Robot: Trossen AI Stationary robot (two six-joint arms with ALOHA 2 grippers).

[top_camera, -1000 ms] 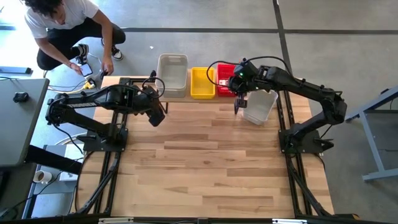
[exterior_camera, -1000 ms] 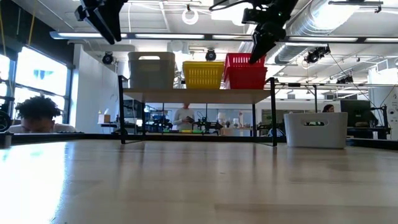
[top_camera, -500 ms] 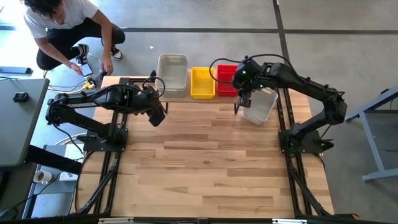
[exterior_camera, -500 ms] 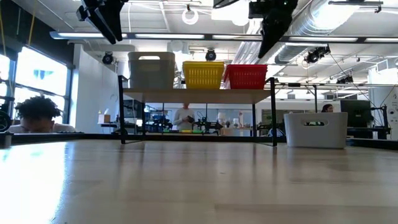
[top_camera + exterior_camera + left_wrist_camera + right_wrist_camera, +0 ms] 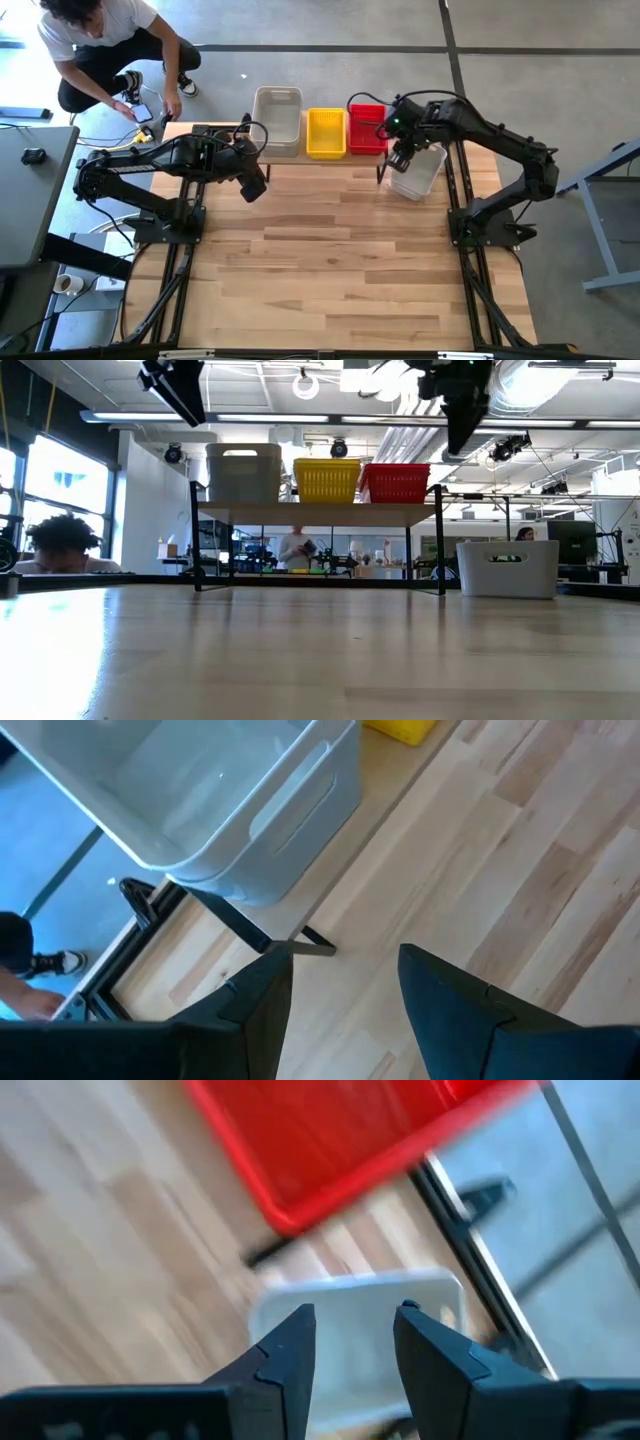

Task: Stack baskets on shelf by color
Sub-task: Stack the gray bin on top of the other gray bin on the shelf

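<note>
No text, label, brand, number or sign can be read on any basket, arm, shelf or surface.

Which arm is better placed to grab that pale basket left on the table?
The right: its open claw hangs just above the pale plastic basket; the left claw waits across the table.

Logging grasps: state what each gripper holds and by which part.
Nothing is held. The left gripper and the right gripper are both open and empty.

Bright, even daylight throughout; only the right wrist view is motion-blurred.
</note>
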